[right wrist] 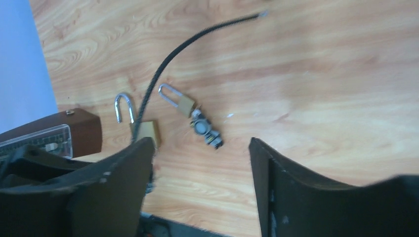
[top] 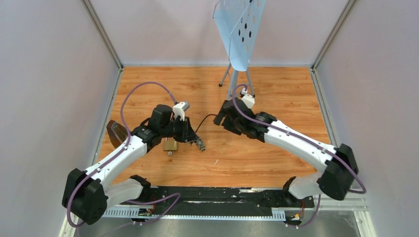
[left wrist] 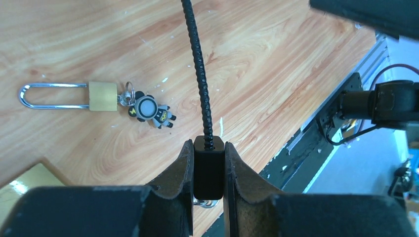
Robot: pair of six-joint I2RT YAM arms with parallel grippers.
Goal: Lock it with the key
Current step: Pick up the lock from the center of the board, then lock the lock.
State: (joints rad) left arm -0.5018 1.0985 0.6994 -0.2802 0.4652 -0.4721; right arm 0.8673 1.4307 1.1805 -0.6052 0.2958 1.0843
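A brass padlock (top: 170, 144) lies on the wood table, its shackle open in the right wrist view (right wrist: 146, 131). A tiny silver round piece (top: 169, 153) just below it looks like the key. My left gripper (top: 191, 134) is right of the padlock. It is shut on the black end block (left wrist: 208, 168) of a black cable (left wrist: 200, 74). A silver ring (left wrist: 207, 202) shows under the block; I cannot tell what it is. A smaller padlock (left wrist: 102, 96) with a ring and a robot-figure fob (left wrist: 148, 109) lies nearby. My right gripper (top: 222, 116) is open and empty (right wrist: 201, 143), above the table.
A brown box with a clear front (top: 116, 132) stands left of the left arm. A blue perforated panel on a metal stand (top: 239, 29) is at the back. Grey walls close in three sides. A black rail (top: 222, 197) runs along the near edge.
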